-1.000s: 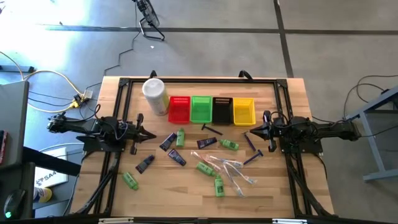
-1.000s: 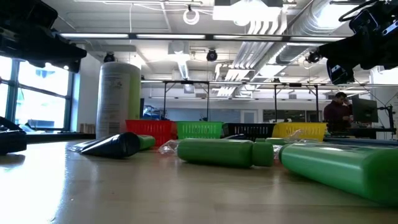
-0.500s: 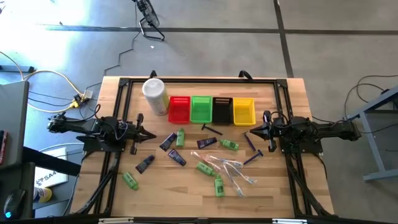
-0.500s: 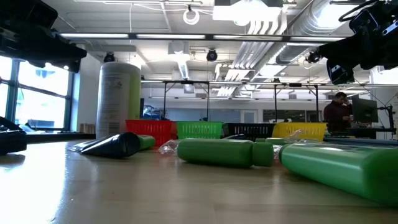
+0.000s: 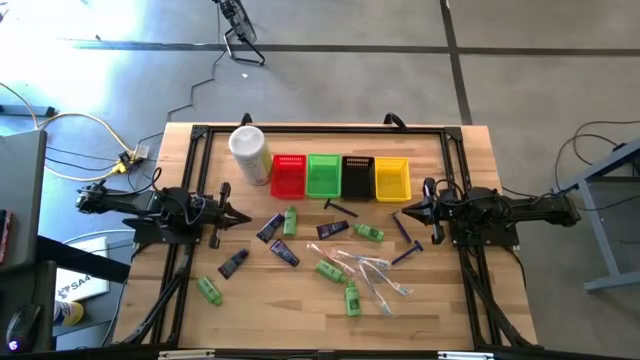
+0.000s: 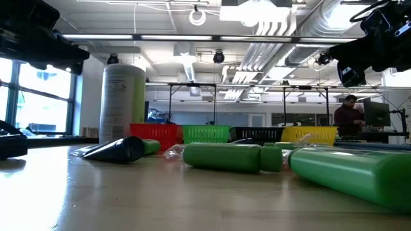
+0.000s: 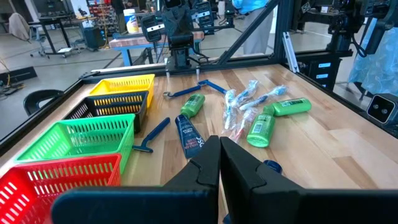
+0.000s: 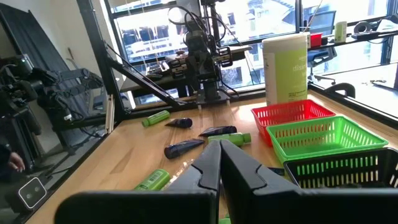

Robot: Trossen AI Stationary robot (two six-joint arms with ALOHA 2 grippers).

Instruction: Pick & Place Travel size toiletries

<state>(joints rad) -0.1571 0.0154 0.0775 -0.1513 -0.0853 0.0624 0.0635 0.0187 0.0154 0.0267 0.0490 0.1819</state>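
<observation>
Travel size toiletries lie scattered on the wooden table (image 5: 450, 300): green mini bottles (image 5: 351, 297), dark tubes (image 5: 283, 252), clear-wrapped sticks (image 5: 375, 275) and blue razors (image 5: 406, 254). The wrist views show them too, a green bottle (image 7: 260, 129) and a dark tube (image 8: 184, 147) among them. My left gripper (image 5: 246, 217) hovers shut at the table's left side, pointing level toward the middle. Opposite it, at the right side, my right gripper (image 5: 402, 211) is shut as well. Both are clear of the items.
Four small baskets stand in a row at the far side: red (image 5: 288, 176), green (image 5: 323, 175), black (image 5: 357, 177), yellow (image 5: 391, 179). A tall white canister (image 5: 249, 153) stands left of them. A black frame (image 5: 320, 130) runs around the table. A person (image 6: 349, 115) stands in the room behind.
</observation>
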